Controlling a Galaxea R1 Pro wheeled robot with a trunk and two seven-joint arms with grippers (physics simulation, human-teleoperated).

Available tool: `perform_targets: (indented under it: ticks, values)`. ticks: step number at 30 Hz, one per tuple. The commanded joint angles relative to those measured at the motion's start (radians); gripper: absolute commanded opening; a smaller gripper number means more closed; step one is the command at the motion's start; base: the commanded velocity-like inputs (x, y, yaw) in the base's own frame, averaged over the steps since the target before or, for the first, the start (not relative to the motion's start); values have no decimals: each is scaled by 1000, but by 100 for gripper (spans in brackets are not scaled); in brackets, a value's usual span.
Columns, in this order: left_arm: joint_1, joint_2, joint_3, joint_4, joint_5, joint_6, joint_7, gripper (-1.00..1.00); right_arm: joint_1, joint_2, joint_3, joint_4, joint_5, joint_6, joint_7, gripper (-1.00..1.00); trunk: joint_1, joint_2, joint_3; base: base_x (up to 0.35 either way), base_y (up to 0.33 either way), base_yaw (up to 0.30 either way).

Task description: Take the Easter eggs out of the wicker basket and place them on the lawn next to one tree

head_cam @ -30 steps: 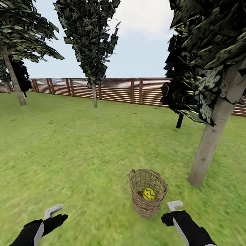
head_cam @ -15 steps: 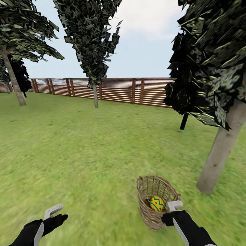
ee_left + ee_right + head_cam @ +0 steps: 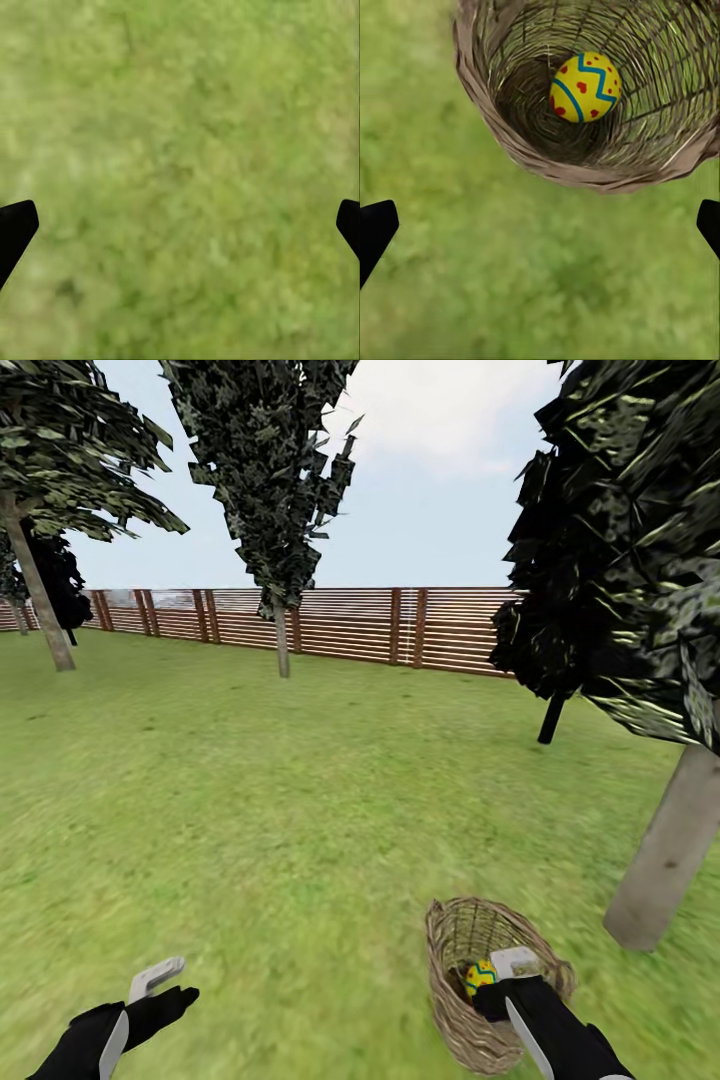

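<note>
The right gripper hangs low over the near rim of the wicker basket, its two dark fingertips spread wide apart at the edges of the right wrist view with nothing between them. Inside the basket, one yellow Easter egg with blue zigzags and red marks rests against the woven wall near the bottom; in the head view the same egg shows just beside the gripper's pale tip. The basket stands upright on the lawn, open grass all round it. Just beyond and to its right rises the pale trunk of the nearest tree, a strip of bare grass between trunk and basket. The left gripper hovers over plain grass well apart from the basket, its fingertips likewise set wide. Farther out, the lawn runs unbroken to a brown slatted fence, with a slender tree standing before it, another pale-trunked tree at far left, and a thin black trunk at right.
</note>
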Motion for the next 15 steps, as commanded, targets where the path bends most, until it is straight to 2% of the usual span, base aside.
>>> perform_targets:
  ticks: [1,15]
  values:
    - [-1,-1,8,-1,-11,4,-9,100,-1,-1,6,-2,2,6,-3,100,0,-1,-1,260,194,0]
    - [-1,-1,8,0,-11,4,-11,100,-1,-1,6,-2,2,4,-3,100,0,-1,-1,258,198,0]
